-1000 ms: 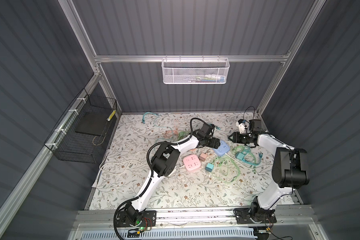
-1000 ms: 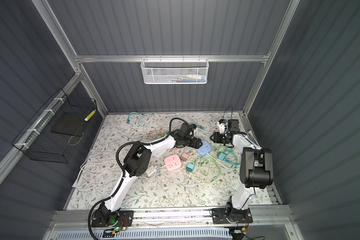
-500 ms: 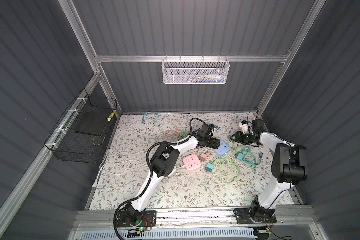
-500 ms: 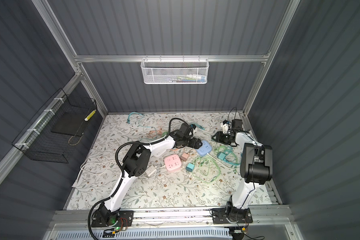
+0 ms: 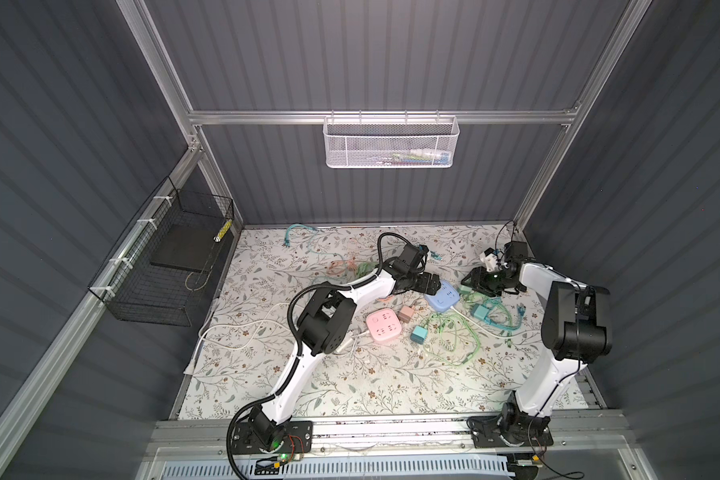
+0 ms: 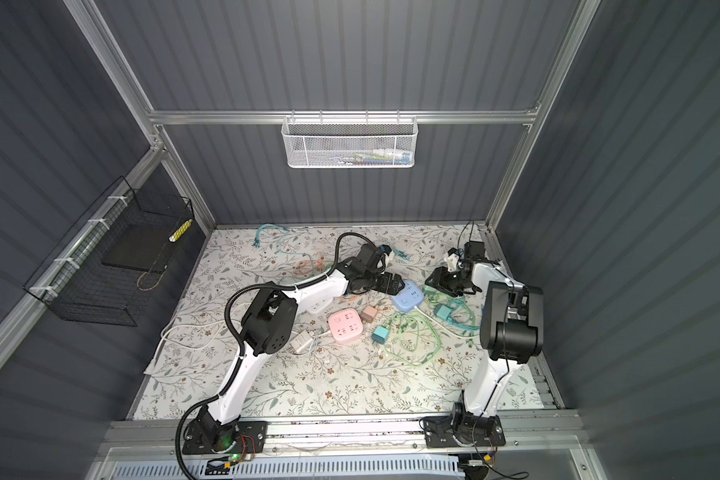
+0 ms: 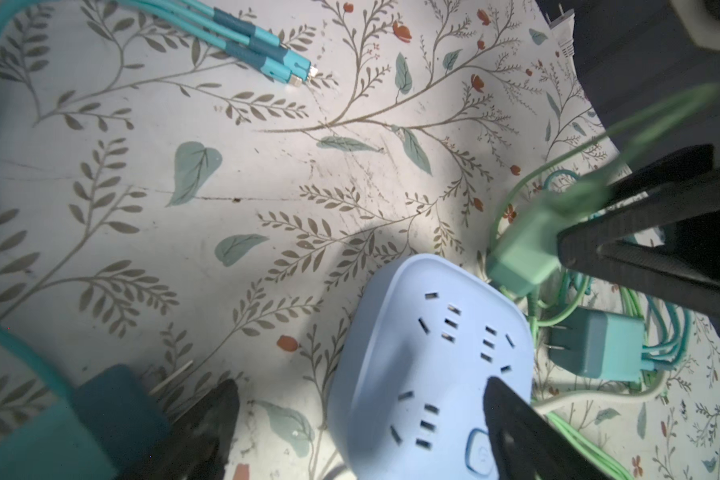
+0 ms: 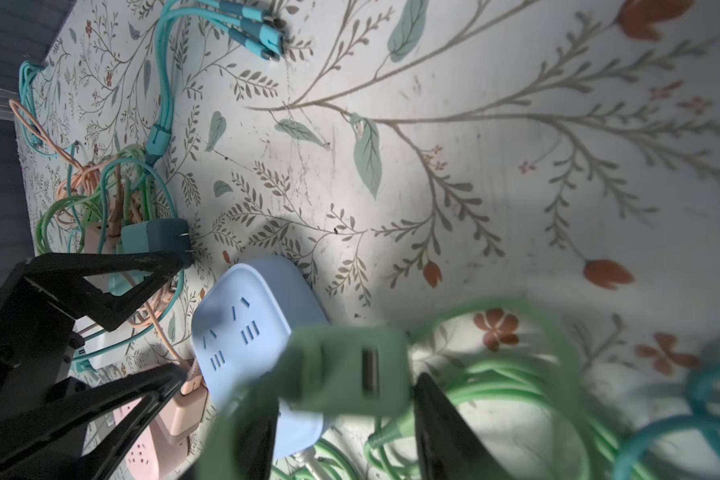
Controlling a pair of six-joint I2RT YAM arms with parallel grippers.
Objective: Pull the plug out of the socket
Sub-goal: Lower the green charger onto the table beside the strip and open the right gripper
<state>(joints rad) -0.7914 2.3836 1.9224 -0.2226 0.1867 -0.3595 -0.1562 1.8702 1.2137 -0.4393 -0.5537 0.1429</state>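
- The green plug (image 7: 524, 245) is already out of the blue socket cube (image 7: 429, 357): it hangs tilted just right of the cube's far corner, with nothing in any of the slots, at the far middle-right of the floral mat (image 7: 267, 187)
- The right gripper (image 5: 470, 284) has the plug between its fingers, but the plug is blurred in the right wrist view, so I cannot tell whether the claw pinches it or sits loose around it
- The left gripper (image 7: 360, 384) is spread wide and grips nothing, with one finger (image 7: 516, 424) over the cube's top face and the other over the mat beside it
- The plug body looks small, light, hard and smooth, so take it across its two flat sides
- Avoid the soft green cable (image 8: 495, 374), which trails and would tug
- The cube looks light too, and would probably lift unless it is pressed down
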